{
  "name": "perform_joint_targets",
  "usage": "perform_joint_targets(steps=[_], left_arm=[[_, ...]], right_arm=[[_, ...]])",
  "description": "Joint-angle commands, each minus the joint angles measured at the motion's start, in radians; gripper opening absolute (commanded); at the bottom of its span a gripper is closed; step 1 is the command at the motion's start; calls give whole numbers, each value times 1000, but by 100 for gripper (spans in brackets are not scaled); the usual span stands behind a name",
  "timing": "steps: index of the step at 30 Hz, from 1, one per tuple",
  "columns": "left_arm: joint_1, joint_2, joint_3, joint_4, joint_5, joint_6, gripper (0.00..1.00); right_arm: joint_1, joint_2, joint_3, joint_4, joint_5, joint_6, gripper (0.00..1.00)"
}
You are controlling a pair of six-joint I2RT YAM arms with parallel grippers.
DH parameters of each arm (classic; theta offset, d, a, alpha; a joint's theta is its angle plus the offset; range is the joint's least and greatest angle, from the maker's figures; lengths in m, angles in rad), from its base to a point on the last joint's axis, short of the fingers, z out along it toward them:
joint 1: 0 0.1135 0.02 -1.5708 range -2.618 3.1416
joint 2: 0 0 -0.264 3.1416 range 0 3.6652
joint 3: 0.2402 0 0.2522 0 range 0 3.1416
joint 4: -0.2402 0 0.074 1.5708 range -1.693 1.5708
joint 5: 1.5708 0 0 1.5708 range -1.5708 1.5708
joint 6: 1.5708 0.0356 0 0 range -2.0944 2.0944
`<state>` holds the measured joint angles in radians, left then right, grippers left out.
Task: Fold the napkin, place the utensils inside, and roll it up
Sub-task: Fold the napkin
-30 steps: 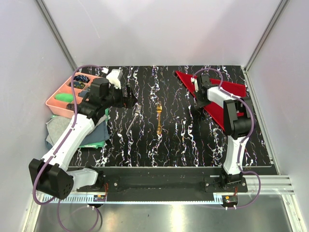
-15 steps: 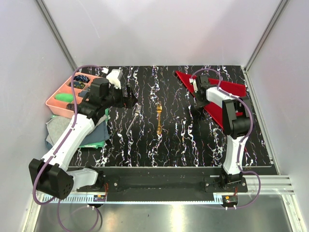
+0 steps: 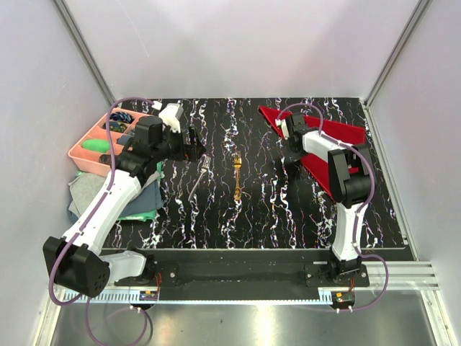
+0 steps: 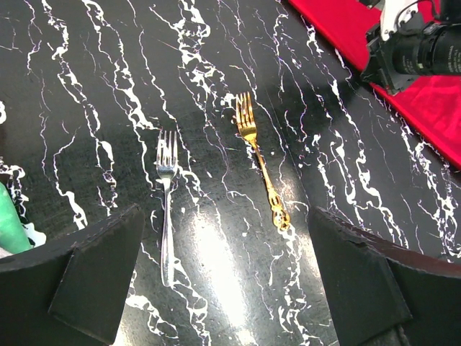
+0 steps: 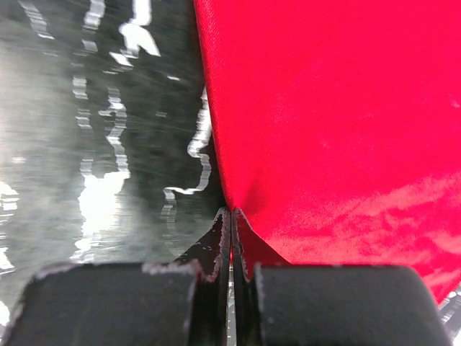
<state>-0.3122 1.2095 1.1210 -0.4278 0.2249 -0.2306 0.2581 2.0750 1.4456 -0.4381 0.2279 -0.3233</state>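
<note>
Right gripper (image 5: 231, 216) low at far right of table (image 3: 288, 209), jaws pressed together on left edge of red napkin (image 3: 338, 133), cloth nipped between fingertips. Napkin flat, triangle shape, far-right corner. Left gripper (image 4: 223, 274) hovering mid-left, jaws spread wide, nothing between. Silver fork (image 4: 166, 202) and gold fork (image 4: 261, 169) side by side on table centre, apart, tines pointing far. Pink tray (image 3: 90, 155) and cloth pile (image 3: 86, 194) far left.

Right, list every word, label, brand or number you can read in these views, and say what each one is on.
None: no readable text in any view.
The red napkin, silver fork and gold fork are plain.
The white streaks on the black table are a marble pattern, not writing.
The pink tray shows no readable label.
</note>
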Motion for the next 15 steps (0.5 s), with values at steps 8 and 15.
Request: perform_joint_targets(steps=[8, 15], left_arm=[[5, -16, 8, 29, 36, -12, 99], [4, -22, 8, 31, 37, -12, 99]], right_arm=[[130, 27, -2, -145, -114, 219, 0], [225, 46, 21, -192, -144, 366, 0]])
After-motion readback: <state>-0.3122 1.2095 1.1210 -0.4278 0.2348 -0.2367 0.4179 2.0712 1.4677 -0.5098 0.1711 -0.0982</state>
